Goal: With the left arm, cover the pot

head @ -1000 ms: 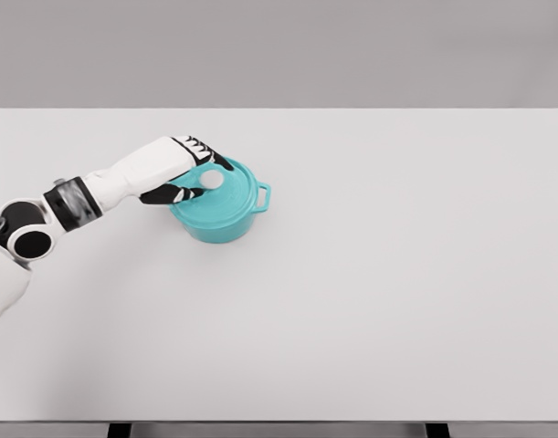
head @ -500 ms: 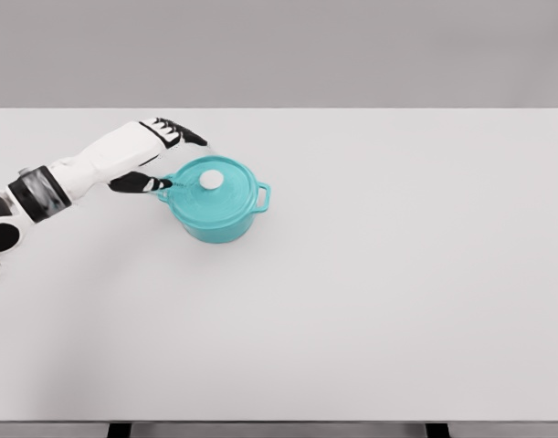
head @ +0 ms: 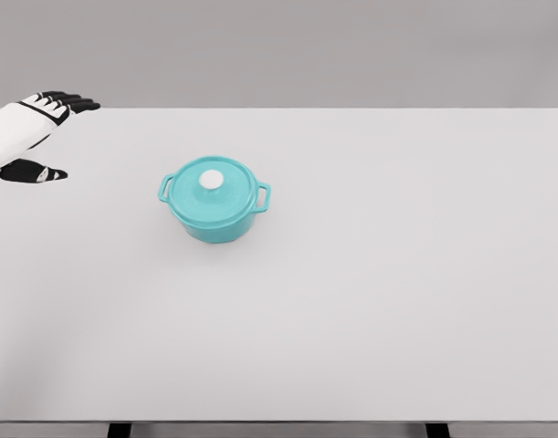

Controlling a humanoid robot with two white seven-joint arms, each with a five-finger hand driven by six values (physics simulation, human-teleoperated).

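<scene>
The teal pot sits left of centre on the white counter, its lid with a white knob seated on top, contents hidden. The left hand hovers at the far left edge, fingers spread, holding nothing.

White table fills most of the frame, bearing a single teal pot left of centre, its lid with white knob seated on top.
</scene>
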